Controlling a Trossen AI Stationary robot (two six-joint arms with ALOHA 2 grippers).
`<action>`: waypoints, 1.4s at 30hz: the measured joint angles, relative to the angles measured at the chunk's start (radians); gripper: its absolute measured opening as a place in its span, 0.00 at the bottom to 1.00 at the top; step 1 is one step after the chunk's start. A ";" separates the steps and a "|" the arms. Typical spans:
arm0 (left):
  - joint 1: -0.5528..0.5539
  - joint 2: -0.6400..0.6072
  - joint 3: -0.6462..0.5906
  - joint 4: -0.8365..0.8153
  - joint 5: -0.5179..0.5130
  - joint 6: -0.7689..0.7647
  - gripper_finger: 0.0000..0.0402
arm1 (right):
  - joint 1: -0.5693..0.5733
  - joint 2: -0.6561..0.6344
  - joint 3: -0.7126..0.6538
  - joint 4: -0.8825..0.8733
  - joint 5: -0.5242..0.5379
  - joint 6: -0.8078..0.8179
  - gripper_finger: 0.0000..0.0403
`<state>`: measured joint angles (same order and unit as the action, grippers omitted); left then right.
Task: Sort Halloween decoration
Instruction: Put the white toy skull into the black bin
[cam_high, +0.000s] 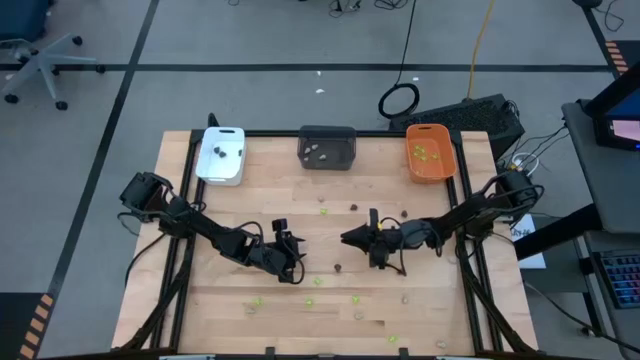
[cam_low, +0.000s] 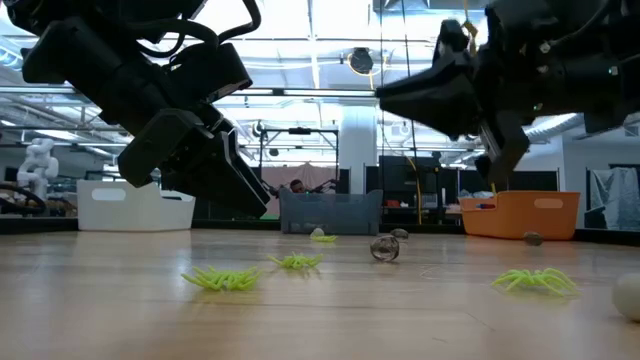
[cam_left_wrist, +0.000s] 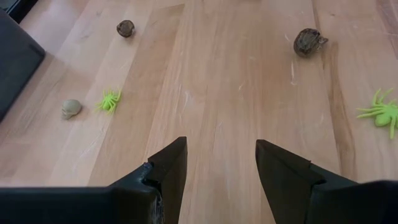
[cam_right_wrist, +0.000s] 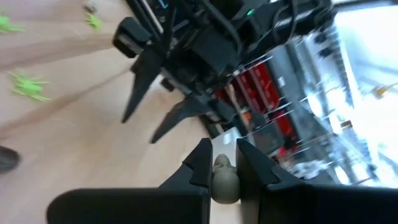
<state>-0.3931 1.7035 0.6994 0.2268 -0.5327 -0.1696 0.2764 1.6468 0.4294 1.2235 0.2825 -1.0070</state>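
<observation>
The right claw (cam_right_wrist: 224, 163) is pinching a pale beige piece (cam_right_wrist: 224, 179), skull-like, lifted above the table (cam_high: 300, 320) at centre frame in the high view. To finish this step well, I judge it should hold its squeeze, carry smoothly toward the trays at the upper edge, and release only once low over the tray holding like pieces; which tray suits beige cannot be told. The left claw (cam_left_wrist: 217, 171) hangs open over bare wood at lower centre-left. The decoration is tiny: lime green spiders (cam_left_wrist: 109, 100), dark brown lumps (cam_left_wrist: 309, 42) and beige skulls (cam_left_wrist: 71, 108), scattered across the table's middle and lower part, some already in trays.
</observation>
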 joint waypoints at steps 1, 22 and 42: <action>0.000 0.000 0.000 0.000 0.000 0.000 0.47 | 0.000 -0.009 0.000 0.000 0.000 -0.025 0.05; 0.000 0.000 0.000 0.003 0.000 0.000 0.47 | 0.000 -0.035 0.000 -0.054 0.009 -0.123 0.05; 0.000 0.000 0.000 0.004 -0.003 -0.002 0.47 | -0.041 -0.035 0.005 -0.016 0.005 0.222 0.06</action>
<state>-0.3931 1.7035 0.6994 0.2312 -0.5359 -0.1711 0.2357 1.6115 0.4348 1.2072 0.2871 -0.7852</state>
